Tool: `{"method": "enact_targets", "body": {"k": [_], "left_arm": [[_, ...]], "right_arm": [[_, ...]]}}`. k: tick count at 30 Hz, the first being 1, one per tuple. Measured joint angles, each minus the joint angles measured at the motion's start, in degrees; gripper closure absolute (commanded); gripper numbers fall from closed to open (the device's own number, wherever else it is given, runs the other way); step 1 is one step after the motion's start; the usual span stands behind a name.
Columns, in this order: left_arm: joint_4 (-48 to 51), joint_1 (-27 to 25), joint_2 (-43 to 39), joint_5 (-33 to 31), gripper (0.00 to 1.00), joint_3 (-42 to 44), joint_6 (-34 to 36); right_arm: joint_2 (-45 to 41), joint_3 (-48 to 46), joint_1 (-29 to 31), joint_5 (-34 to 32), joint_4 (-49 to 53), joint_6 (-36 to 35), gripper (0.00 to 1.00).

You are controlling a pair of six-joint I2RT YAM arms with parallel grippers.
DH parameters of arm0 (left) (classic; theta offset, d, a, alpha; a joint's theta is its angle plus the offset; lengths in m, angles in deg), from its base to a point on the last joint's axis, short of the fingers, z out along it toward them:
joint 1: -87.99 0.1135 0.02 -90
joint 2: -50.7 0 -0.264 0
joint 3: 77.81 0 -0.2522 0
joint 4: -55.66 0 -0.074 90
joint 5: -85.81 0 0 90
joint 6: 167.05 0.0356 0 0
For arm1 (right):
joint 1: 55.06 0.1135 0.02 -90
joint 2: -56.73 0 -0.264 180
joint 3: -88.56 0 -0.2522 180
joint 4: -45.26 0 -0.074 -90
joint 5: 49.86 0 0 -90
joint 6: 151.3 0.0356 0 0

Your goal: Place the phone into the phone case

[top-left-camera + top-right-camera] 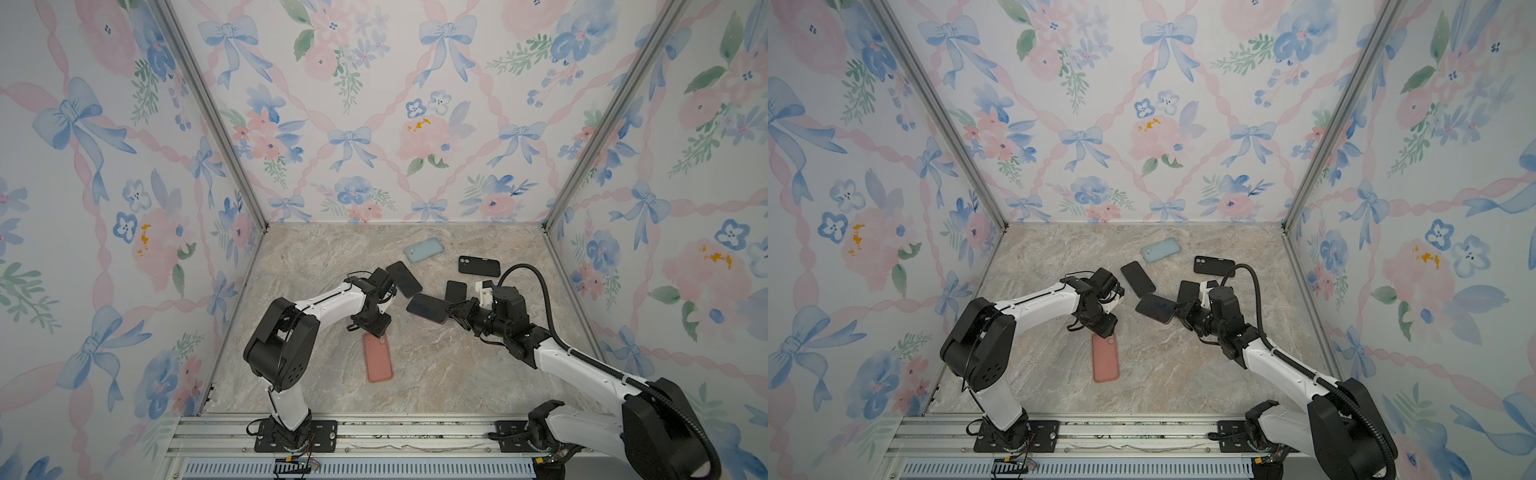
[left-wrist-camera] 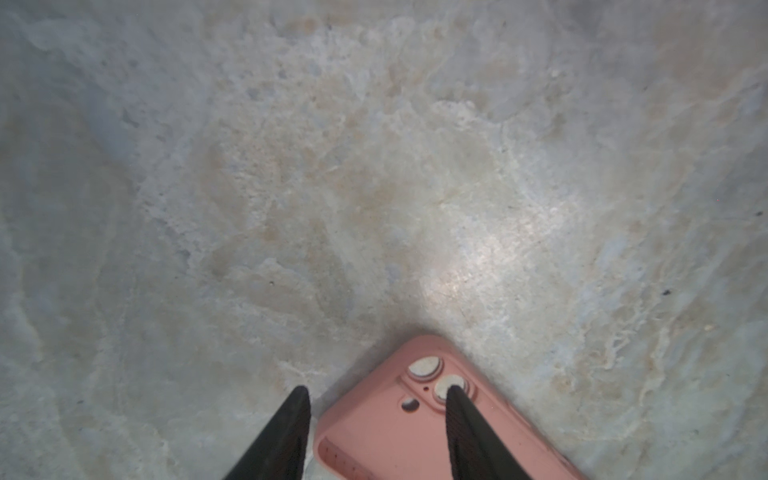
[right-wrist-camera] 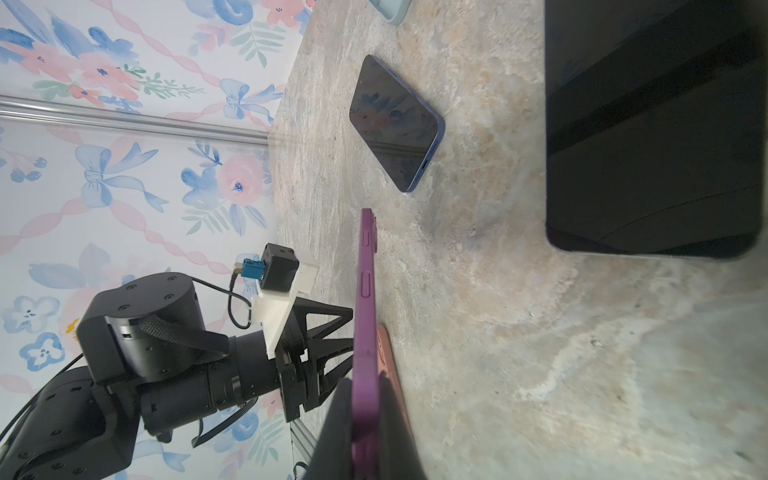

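The purple-edged phone is clamped at one end by the right gripper, beyond and to the right of the camera end of the pink phone case. The left gripper hovers half-open at that case's camera corner and grips nothing.

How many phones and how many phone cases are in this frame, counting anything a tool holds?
Phones: 3 - blue-edged dark flat phone, black flat phone, purple-edged phone in the right tool
Phone cases: 3 - salmon-pink rubbery case, pale blue-green case, black case
Total: 6
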Motion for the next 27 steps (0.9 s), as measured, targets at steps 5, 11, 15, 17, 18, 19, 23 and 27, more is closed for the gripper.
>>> {"method": "enact_targets", "body": {"k": [5,11,15,17,18,19,23,27], "left_arm": [[0.3,0.0,0.1,-0.8,0.49,0.4,0.0],[0.3,-0.2,3.4,-2.4,0.57,-1.1,-0.5],[0.2,-0.6,3.8,-2.1,0.74,-1.3,-0.9],[0.2,-0.9,3.8,-1.9,0.77,-1.3,-1.1],[0.2,-1.0,3.8,-1.8,0.77,-1.3,-1.2],[0.2,-1.0,3.8,-1.8,0.77,-1.3,-1.3],[0.2,-0.9,3.8,-1.7,0.78,-1.3,-1.6],[0.2,-0.7,3.8,-1.6,0.83,-1.3,-2.3]], "right_arm": [[0.5,0.0,-0.1,0.1,-0.1,-0.1,1.0],[0.8,0.0,-0.1,0.5,-0.5,-0.1,1.0],[0.7,0.0,-0.2,0.5,-0.4,-0.2,1.0],[0.6,0.0,-0.2,0.5,-0.4,-0.3,1.0],[0.6,0.0,-0.2,0.5,-0.4,-0.4,1.0],[0.6,0.0,-0.2,0.5,-0.4,-0.4,1.0],[0.4,0.0,-0.2,0.5,-0.4,-0.8,1.0],[0.3,0.0,0.2,0.5,-0.4,-1.3,1.0]]}}
